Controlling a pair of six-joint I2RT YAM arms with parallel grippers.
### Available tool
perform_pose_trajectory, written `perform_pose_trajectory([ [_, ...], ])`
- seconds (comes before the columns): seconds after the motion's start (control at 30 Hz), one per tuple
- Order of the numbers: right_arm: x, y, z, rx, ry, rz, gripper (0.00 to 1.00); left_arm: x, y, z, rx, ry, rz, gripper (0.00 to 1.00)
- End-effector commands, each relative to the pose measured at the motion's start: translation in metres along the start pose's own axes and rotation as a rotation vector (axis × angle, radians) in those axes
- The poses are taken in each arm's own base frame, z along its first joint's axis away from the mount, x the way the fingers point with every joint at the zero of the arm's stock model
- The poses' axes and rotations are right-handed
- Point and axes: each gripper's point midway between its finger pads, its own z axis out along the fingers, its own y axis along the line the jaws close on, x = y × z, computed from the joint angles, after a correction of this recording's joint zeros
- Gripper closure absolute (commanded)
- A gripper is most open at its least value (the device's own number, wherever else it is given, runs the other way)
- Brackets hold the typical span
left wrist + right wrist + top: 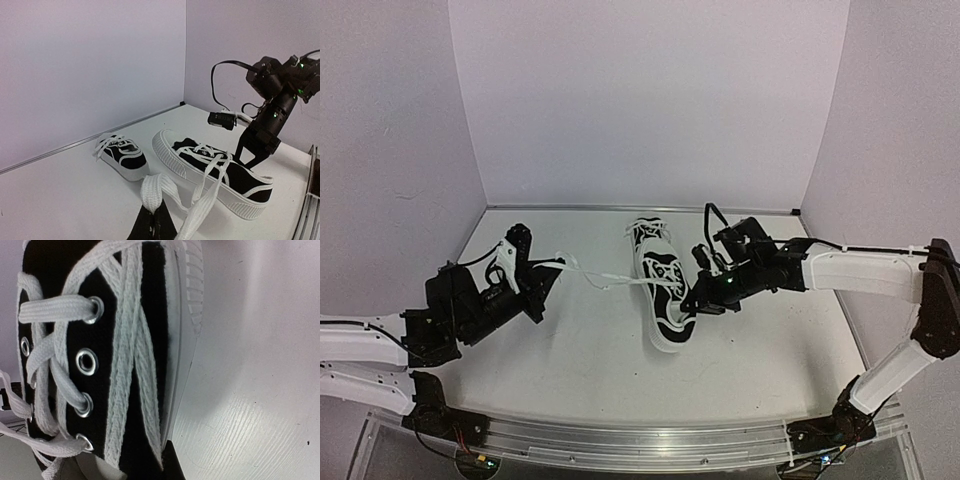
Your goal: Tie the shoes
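Note:
Two black shoes with white soles lie mid-table. The nearer shoe lies in front of the far one as the top camera sees them. A white lace stretches left from the nearer shoe. My left gripper is shut on a folded loop of it, left of the shoes. My right gripper sits against that shoe's right side. Its fingers are apart.
White walls close in the table at the back and on both sides. A metal rail runs along the near edge by the arm bases. A black cable loops above the right wrist.

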Motion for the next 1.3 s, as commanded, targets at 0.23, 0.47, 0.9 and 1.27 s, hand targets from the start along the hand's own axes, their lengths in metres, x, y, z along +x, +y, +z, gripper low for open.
perform_pose_trajectory([
  [0.23, 0.017, 0.008, 0.047, 0.014, -0.018, 0.05, 1.0, 0.07, -0.011, 0.024, 0.016, 0.276, 0.073, 1.0],
  [0.47, 0.039, 0.021, 0.053, -0.01, 0.035, 0.078, 0.65, 0.114, -0.003, 0.036, -0.024, 0.462, 0.064, 1.0],
  [0.9, -0.003, 0.1, 0.001, -0.199, -0.081, -0.313, 0.43, 0.096, -0.012, 0.039, 0.114, 0.462, 0.069, 1.0],
  [1.27, -0.021, 0.166, 0.026, -0.398, -0.03, -0.482, 0.6, 0.084, -0.022, 0.042, 0.165, 0.433, 0.055, 1.0],
])
